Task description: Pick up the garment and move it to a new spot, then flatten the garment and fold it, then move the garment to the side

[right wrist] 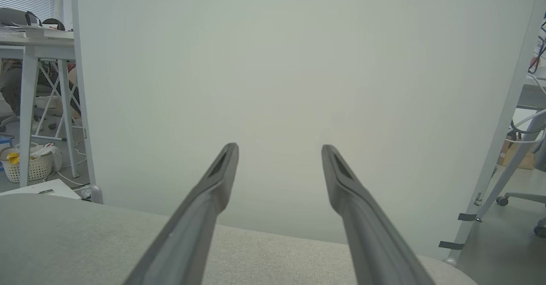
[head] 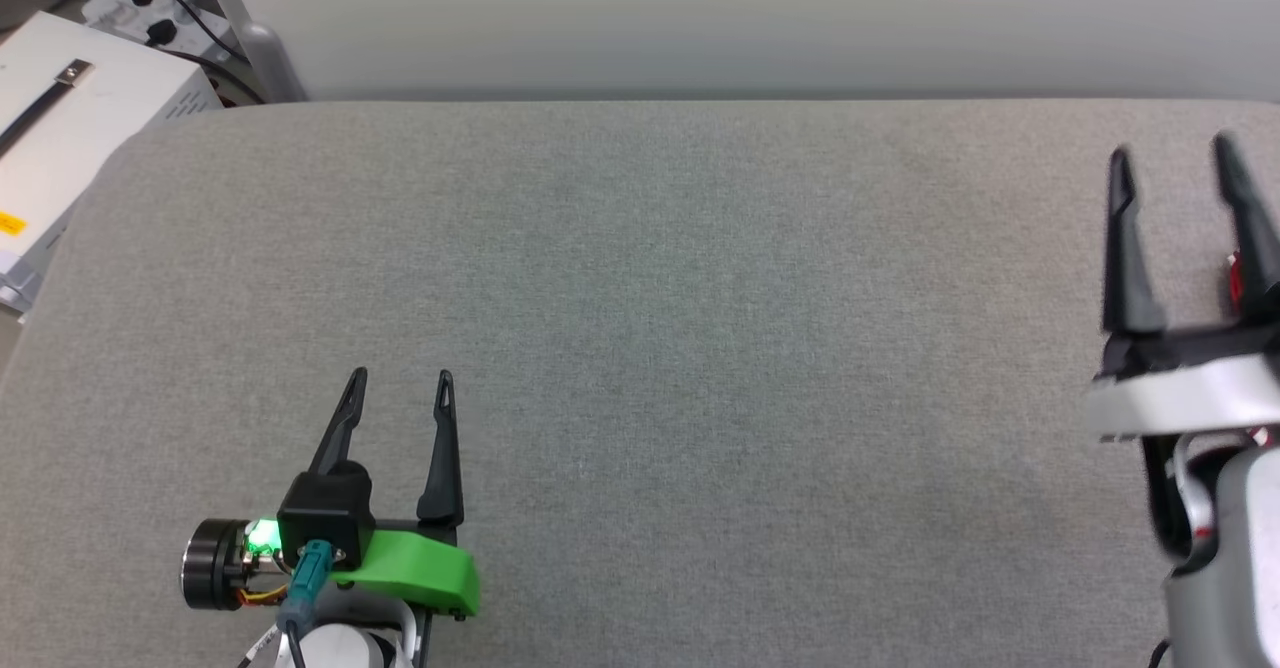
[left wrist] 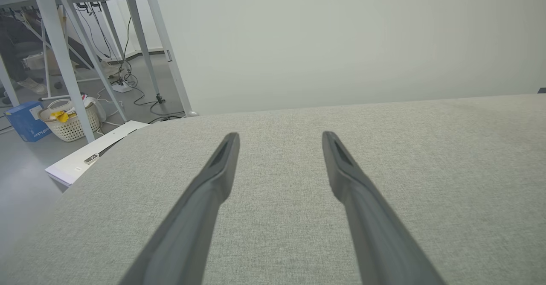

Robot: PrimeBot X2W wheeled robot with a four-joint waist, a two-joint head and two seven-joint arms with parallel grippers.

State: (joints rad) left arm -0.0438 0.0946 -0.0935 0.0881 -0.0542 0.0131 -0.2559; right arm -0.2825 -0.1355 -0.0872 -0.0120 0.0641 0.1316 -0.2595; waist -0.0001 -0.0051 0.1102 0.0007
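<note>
The garment is mostly out of view. My left gripper (head: pixel 401 380) hovers open over the grey cloth-covered table (head: pixel 680 348) at the lower left, nothing between its dark fingers (left wrist: pixel 213 182). At the right edge of the head view my right gripper (head: pixel 1172 148) stands open too, raised higher and nearer the table's far edge. In the right wrist view its fingers (right wrist: pixel 213 187) point over the table's far edge (right wrist: pixel 273 238) at a pale screen (right wrist: pixel 298 84), with nothing held.
A white box (head: pixel 70 138) with a metal latch stands off the table's left corner, with a power strip and cables (head: pixel 160 8) behind it. A pale screen (head: pixel 760 18) runs along the far edge. White frame legs (left wrist: pixel 64 59), a basket (left wrist: pixel 70 120) and a blue box (left wrist: pixel 25 120) stand on the floor at the left.
</note>
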